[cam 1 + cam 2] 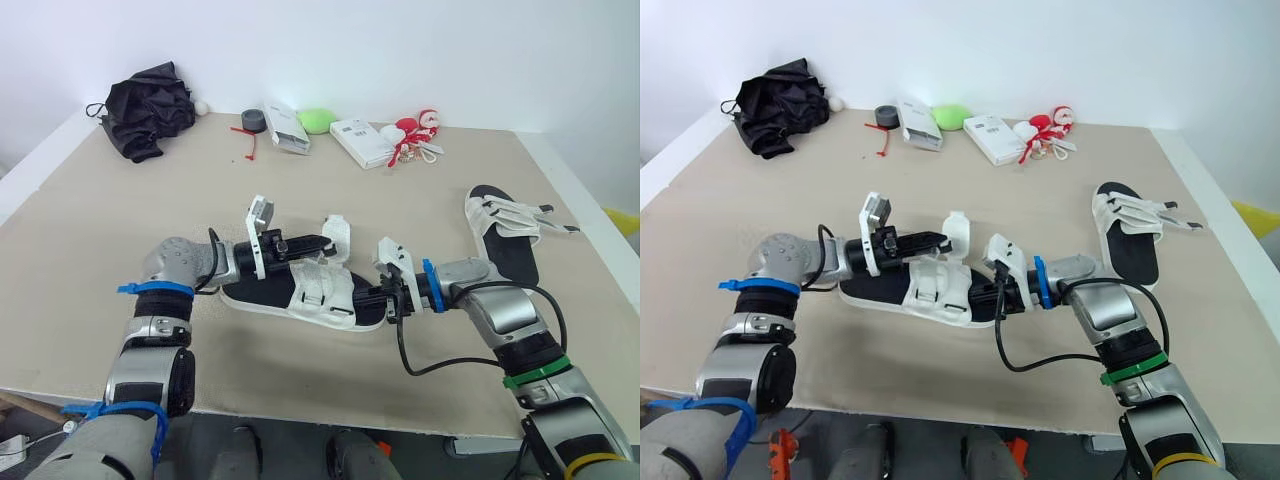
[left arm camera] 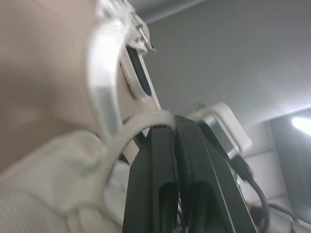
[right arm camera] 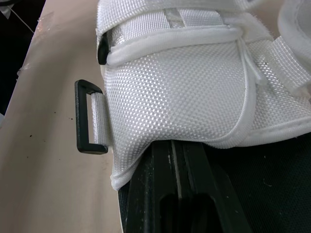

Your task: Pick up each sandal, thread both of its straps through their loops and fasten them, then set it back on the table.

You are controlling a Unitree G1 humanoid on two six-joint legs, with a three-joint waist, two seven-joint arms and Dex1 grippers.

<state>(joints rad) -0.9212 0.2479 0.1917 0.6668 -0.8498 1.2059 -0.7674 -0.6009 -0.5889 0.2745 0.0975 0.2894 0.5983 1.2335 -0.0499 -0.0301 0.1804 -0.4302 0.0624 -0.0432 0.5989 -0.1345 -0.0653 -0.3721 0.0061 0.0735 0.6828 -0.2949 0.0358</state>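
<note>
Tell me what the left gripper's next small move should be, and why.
Probably open and let go of the strap. The left gripper pinches the strap, raised above the sandal. The loop is empty, and the right gripper presses on the sandal's footbed, so the sandal looks steadied for threading.

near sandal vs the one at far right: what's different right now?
The near sandal lies crosswise before the robot; the far-right sandal lies lengthwise, pointing away.
The near sandal is handled: the left pincer is shut on its raised strap, and the right pincer is at its other end. The far-right sandal sits untouched.
The far-right sandal's strap ends stick out sideways, low; the near sandal's raised strap stands up.
Both have white straps and a black footbed.
</note>
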